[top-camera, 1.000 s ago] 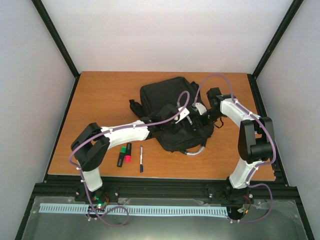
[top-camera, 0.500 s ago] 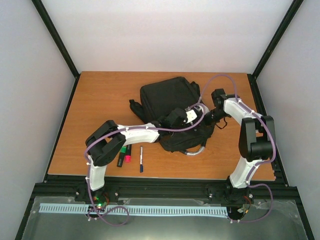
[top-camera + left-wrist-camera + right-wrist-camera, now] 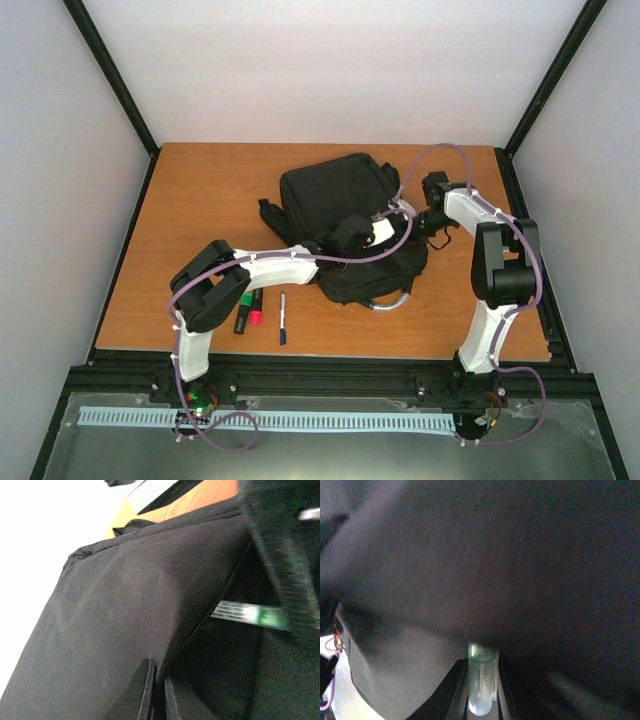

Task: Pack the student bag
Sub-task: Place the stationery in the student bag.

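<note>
**Now Loading: Bag Mouth Held, Item at the Opening**

Judged from the layout, the step in hand is loading: one arm holds the opening while the other brings an item to it.

1. At 7 o'clock from the bag, a black-and-green highlighter (image 3: 243,313), a red-tipped marker (image 3: 257,305) and a white pen with a dark blue cap lie side by side, not yet packed.
2. The left gripper (image 3: 157,677) has its fingers pressed together at the zip edge, apparently pinching the fabric lip.
3. The student bag (image 3: 335,190) lies just past the table centre, toward 1 o'clock. A green-and-white label (image 3: 250,614) shows inside the opening.
4. At the bag's 3 o'clock side, the right gripper (image 3: 482,661) pinches a slim translucent tube (image 3: 481,690) with a green end, close against black fabric.

The next move probably calls for lifting the lip to widen the mouth, then pushing the tube fully inside before letting go.

The table (image 3: 200,200) is matte orange-brown wood. Plain white walls (image 3: 330,70) enclose it, with black frame posts (image 3: 110,75) at 11 and 1 o'clock.
</note>
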You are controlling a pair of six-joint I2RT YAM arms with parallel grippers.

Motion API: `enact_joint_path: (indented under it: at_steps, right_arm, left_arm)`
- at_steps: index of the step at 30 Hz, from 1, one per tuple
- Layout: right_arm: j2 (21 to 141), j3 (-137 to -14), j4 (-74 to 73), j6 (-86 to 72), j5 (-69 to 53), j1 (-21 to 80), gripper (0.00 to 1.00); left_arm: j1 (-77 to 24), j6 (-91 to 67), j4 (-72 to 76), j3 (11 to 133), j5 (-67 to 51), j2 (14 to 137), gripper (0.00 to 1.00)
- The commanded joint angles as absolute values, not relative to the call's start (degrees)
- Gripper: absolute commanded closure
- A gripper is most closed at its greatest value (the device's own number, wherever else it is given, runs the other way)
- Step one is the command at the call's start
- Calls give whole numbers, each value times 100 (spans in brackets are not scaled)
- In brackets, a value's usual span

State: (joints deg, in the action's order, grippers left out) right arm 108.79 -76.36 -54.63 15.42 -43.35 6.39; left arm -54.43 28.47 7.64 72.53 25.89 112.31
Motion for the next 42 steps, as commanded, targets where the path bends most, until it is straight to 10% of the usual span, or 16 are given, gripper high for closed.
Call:
enact_joint_path:
  at_steps: [1, 13, 24, 42]
  right_arm:
    - [11106, -8093, -4924, 1064, -4674, 606, 95]
    - [9862, -7363, -5045, 1602, -4481, 413, 53]
    - [8961, -6061, -4695, 2678, -4781, 428, 90]
    - [8741, -5716, -4251, 2701, -3820, 1122, 94]
  left_arm:
    - [-5492, 2296, 999, 7278, 2324, 10746, 97]
    - [-5485, 1978, 782, 6974, 2065, 10297, 99]
    - [-5414, 1399, 515, 6749, 1523, 9794, 99]
    - [-5322, 1009, 362, 6611, 1211, 9531, 99]
